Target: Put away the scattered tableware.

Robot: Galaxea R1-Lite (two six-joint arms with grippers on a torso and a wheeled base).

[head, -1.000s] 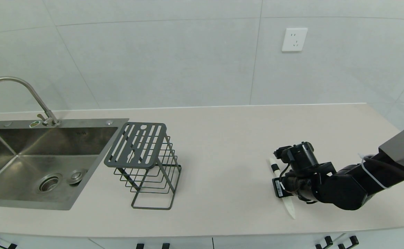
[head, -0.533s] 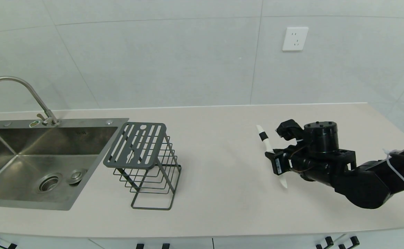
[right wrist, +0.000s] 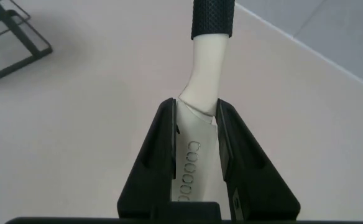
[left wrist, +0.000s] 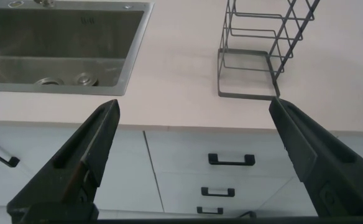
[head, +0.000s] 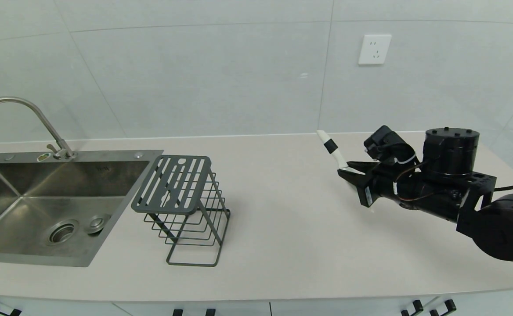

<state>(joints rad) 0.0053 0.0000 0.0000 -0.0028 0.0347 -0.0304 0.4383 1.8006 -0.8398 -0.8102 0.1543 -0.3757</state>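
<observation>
Along the grey tiled wall (head: 195, 79) runs a pale beige countertop (head: 283, 237). Set into its left end is a stainless steel sink (head: 76, 175). Just beside the sink's right rim stands a dark grey wire rack with a slotted top plate (head: 167, 210), upright. Well apart from it, over the right part of the countertop, is the right gripper (head: 349, 169). Its jaws are drawn nearly together, pinching the flat blade of a white knife with a black textured band on its handle (head: 336, 156) just below where the handle begins. The left gripper (left wrist: 192, 106) hangs off the front edge of the countertop, above the white drawer fronts (left wrist: 231, 180), jaws spread wide and holding nothing.

Change noted: a second ago the knife was already held in the right gripper, close to the countertop. It is now clear of the surface, carried upward and toward the wall. The handle tilts up and to the left, and the blade is mostly hidden behind the gripper body. Rack and sink have not shifted.

Assessment: pickup is complete and the hold appears firm. It bears, however, on a thin, smooth blade, so slipping or twisting in the jaws is a risk. Remaining work, as judged, is a transfer leftward to the rack and alignment of the blade with a slot in the top plate.
</observation>
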